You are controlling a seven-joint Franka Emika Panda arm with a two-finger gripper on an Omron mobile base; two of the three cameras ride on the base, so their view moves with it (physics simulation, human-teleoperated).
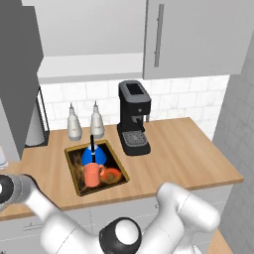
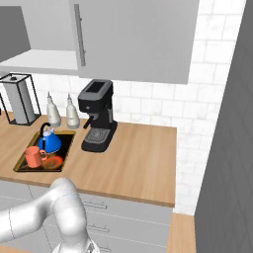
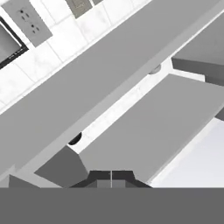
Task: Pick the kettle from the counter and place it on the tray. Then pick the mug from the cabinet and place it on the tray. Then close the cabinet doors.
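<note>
The dark gold-rimmed tray [image 1: 74,173] [image 2: 24,165] lies on the light-wood counter [image 1: 183,149] [image 2: 138,153]. On it stand the blue kettle [image 1: 94,156] [image 2: 49,142] and, just in front, the orange-red mug [image 1: 92,175] [image 2: 33,157]. Above, the cabinet [image 1: 89,67] [image 2: 42,59] shows its white shelf board. Its right door [image 1: 193,34] [image 2: 138,39] is closed, and the left door [image 1: 17,79] stands open. In the hand view my gripper [image 3: 111,177] is shut with nothing in it, close up against flat grey cabinet panels [image 3: 153,127]. My arm reaches off to the left.
A black coffee machine [image 1: 134,116] [image 2: 98,116] stands right of the tray. Two white pointed bottles [image 1: 85,121] [image 2: 62,112] and a paper-towel stand [image 1: 37,119] [image 2: 20,99] line the tiled wall. Wall outlets [image 3: 28,19] appear in the hand view. A grey wall [image 2: 227,148] bounds the right.
</note>
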